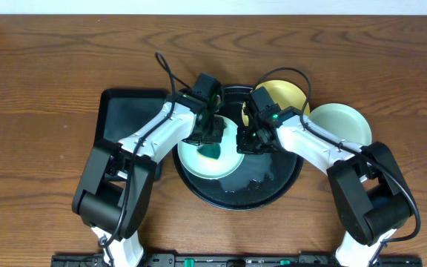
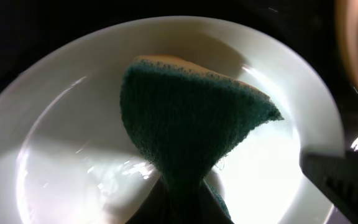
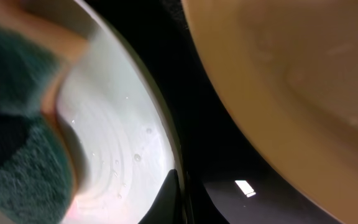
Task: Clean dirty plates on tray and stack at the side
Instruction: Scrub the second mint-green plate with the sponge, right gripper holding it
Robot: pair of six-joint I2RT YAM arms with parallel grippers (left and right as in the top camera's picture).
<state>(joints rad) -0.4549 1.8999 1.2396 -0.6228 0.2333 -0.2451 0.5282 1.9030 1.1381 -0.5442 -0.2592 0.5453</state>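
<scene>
A pale mint plate (image 1: 199,162) lies on the round black tray (image 1: 273,189). My left gripper (image 1: 212,141) is shut on a green sponge (image 2: 191,118) and presses it onto that plate (image 2: 61,124). My right gripper (image 1: 249,141) is shut on the plate's right rim (image 3: 135,155); the sponge (image 3: 17,155) shows at the left of the right wrist view. A pale yellow plate (image 1: 282,95) rests on the tray's far right rim, also in the right wrist view (image 3: 291,81). A second mint plate (image 1: 341,122) sits on the table right of the tray.
A smaller rectangular black tray (image 1: 124,111) lies left of the round one, partly under my left arm. The tray floor (image 3: 229,180) between the plates looks wet. The wooden table (image 1: 43,89) surrounds everything.
</scene>
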